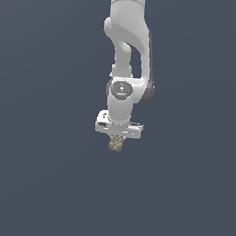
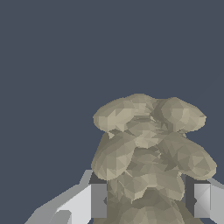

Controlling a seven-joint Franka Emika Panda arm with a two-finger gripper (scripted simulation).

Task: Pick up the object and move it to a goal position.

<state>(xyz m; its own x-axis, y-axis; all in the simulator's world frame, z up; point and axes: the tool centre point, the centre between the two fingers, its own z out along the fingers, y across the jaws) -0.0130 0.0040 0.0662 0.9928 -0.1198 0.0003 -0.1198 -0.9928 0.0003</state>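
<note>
Small tan-beige elongated lump with a bumpy, knobbly surface [image 1: 116, 143], hanging directly below the white two-fingered gripper [image 1: 117, 136] and protruding beneath it in the exterior view. Narrower than the gripper body. Long axis apparently in line with the approach axis of the fingers, judged from the wrist view, where the same lump [image 2: 148, 157] rises from between the two pale grey finger pads [image 2: 99, 200] and widens into knobbly lobes beyond them. One pad on each flank of the lump, apparently pressed against its sides; jaws partly closed, clamped on the lump rather than met. No gap discernible between pad and lump on the left side at this resolution; a narrow sliver of background on the right.

White jointed arm [image 1: 126, 50] descending from the upper edge of the exterior view, wrist pointing downward, lump at its lowest extremity. Uniform dark blue-grey background [image 1: 29, 183] all around; no contact surface, shadow or goal marker distinguishable in either view, so height above any support not determinable.

Judgement: pick-up apparently complete, transfer stage in hand. Direction to the goal not readable from these views. Protruding lobes beyond the fingertips probably the first part to strike anything below on a descent.
</note>
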